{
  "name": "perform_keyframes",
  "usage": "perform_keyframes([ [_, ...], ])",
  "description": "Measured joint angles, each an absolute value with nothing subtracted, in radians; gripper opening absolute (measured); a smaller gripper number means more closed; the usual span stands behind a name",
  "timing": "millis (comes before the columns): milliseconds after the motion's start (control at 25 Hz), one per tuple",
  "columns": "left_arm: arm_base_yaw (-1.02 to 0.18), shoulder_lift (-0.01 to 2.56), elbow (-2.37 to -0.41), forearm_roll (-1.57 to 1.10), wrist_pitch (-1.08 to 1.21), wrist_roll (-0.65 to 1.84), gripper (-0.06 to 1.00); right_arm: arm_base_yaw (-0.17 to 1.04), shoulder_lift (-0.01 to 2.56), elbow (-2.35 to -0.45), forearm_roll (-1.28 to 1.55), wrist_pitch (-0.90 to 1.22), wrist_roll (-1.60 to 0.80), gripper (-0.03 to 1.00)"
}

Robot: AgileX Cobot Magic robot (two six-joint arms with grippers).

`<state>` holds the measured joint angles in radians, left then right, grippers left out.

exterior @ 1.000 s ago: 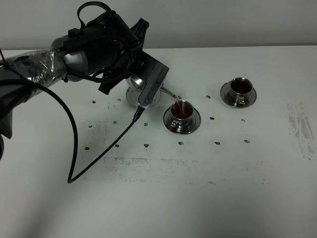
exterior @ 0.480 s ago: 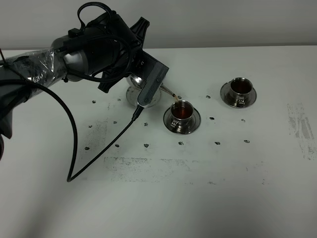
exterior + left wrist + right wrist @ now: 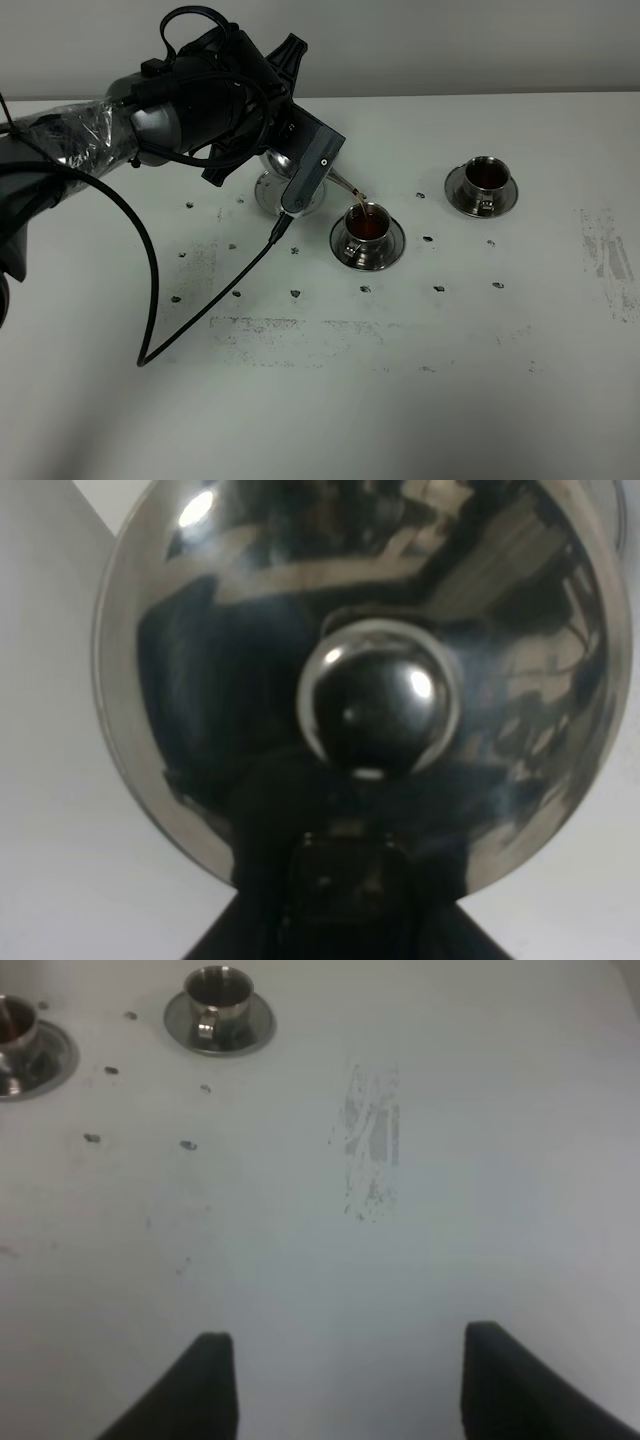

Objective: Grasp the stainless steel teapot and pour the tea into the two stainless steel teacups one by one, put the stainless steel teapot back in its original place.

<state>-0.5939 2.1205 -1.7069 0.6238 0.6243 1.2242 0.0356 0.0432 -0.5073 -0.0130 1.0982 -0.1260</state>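
My left gripper is shut on the stainless steel teapot, tilted with its thin spout over the near teacup. A thin stream of tea runs into that cup, which holds reddish-brown tea on its saucer. The far teacup also holds tea. The round coaster dish lies partly hidden under the arm. The left wrist view is filled by the teapot's lid and knob. My right gripper is open and empty above bare table, with both cups far ahead of it.
A black cable loops from the left arm across the white table. Small dark spots dot the table around the cups. A grey scuff mark lies ahead of the right gripper.
The left arm has shifted slightly with the teapot; the spout stays over the near cup and keeps pouring.
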Motion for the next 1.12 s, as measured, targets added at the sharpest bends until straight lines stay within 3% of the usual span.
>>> perform_keyframes([
  [1120, -0.604, 2.12, -1.707, 0.648, 0.624, 1.224, 0.19, 0.036, 0.043, -0.507, -0.013, 1.098, -0.126, 0.5],
])
